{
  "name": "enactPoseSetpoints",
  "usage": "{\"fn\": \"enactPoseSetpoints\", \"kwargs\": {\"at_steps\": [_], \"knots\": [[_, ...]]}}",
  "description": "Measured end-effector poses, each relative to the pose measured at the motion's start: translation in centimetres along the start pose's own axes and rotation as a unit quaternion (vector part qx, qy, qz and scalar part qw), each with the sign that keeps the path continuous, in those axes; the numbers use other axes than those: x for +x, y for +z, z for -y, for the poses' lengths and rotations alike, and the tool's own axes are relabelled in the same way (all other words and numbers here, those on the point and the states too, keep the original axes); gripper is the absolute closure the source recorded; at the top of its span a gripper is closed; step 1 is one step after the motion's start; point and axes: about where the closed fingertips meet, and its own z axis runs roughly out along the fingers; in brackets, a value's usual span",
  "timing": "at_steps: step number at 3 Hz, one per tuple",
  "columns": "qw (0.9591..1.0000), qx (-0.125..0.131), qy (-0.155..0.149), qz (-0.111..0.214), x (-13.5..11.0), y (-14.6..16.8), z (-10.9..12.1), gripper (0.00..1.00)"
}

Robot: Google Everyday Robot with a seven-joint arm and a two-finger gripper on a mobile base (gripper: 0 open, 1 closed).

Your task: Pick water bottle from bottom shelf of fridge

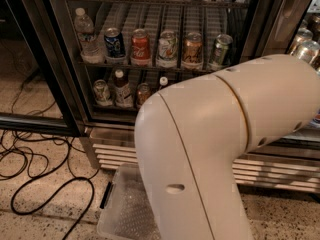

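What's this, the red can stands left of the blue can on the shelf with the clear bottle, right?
No. The camera view shows the red can right of the blue can, on the shelf with the clear bottle. The gripper is not in view.

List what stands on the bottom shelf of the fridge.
On the bottom shelf: a pale can, a dark-filled bottle, a brown can and a white cap. The robot arm covers the shelf's right part; the gripper is out of view.

Camera looks down past the close arm [215,149], hiding the claw, at the fridge [115,151].
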Motion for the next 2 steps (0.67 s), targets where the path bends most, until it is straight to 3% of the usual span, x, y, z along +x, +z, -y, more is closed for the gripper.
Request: {"fn": "enactPoseSetpoints", "kwargs": {"at_steps": [2], "knots": [[0.9999,0.008,0.000,0.006,-1.00,1.77,0.72,0.32]]}}
